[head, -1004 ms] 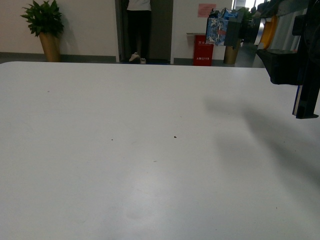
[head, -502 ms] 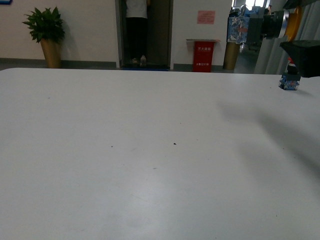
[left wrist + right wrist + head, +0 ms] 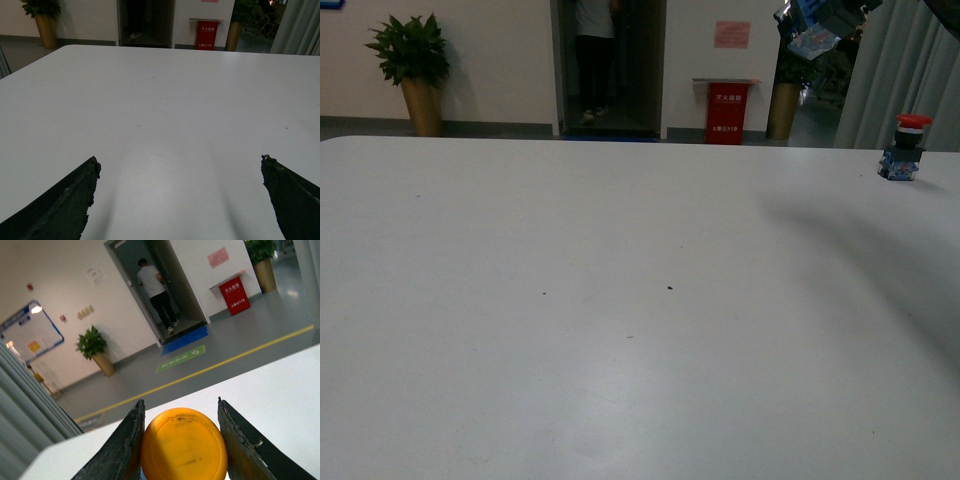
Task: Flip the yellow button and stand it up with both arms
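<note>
In the right wrist view my right gripper (image 3: 180, 401) is shut on the yellow button (image 3: 184, 445). Its round yellow-orange cap faces the camera and sits between the two black fingers (image 3: 127, 442). The button is held high above the white table (image 3: 280, 385). In the front view only its blue blocky body (image 3: 817, 28) shows, at the top edge; the right gripper is almost wholly out of frame there. My left gripper (image 3: 180, 160) is open and empty, low over the bare table (image 3: 165, 100). It does not show in the front view.
A like switch with a red mushroom cap (image 3: 908, 148) stands upright at the table's far right edge. Beyond the table are a doorway with a person (image 3: 595, 55), a potted plant (image 3: 412, 65) and a red bin (image 3: 726, 100).
My right arm has risen with the yellow button and left the front view almost wholly. The red-capped switch, hidden before, now shows. The left gripper has no earlier frame.
</note>
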### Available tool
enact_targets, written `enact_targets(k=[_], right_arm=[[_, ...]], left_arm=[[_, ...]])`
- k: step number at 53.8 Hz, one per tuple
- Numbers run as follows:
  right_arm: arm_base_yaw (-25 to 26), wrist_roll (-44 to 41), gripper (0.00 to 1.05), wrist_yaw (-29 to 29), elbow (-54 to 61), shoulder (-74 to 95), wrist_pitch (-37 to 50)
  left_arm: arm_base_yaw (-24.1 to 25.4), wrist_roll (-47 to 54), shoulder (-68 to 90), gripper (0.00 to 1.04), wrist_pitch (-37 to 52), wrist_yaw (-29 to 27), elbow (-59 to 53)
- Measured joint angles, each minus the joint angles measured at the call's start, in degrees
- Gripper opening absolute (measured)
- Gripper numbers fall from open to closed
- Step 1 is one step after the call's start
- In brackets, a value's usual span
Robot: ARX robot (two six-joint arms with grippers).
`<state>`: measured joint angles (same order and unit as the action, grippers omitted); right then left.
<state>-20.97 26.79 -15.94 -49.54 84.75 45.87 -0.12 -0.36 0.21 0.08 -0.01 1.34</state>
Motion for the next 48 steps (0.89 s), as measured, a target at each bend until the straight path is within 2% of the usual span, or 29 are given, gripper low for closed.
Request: enact_targets(k=[6,14,48], right_arm=[[1.27,-11.32,0.37,1.60,0.70,0.04,-0.81],[5.35,-17.88,0.37,1.64,0.90,0.11,-2.64],[13.00,-29.18,0.37,2.12,-5.14,-0.87,-17.46]], left_arm=[[0.00,0.00,0.02,0.98,0.00,0.00,0.00],[0.00,0.00,0.00,0.98,0.00,-0.02,0.00],[0.00,0.00,0.00,0.98,0.00,-0.02,0.00]])
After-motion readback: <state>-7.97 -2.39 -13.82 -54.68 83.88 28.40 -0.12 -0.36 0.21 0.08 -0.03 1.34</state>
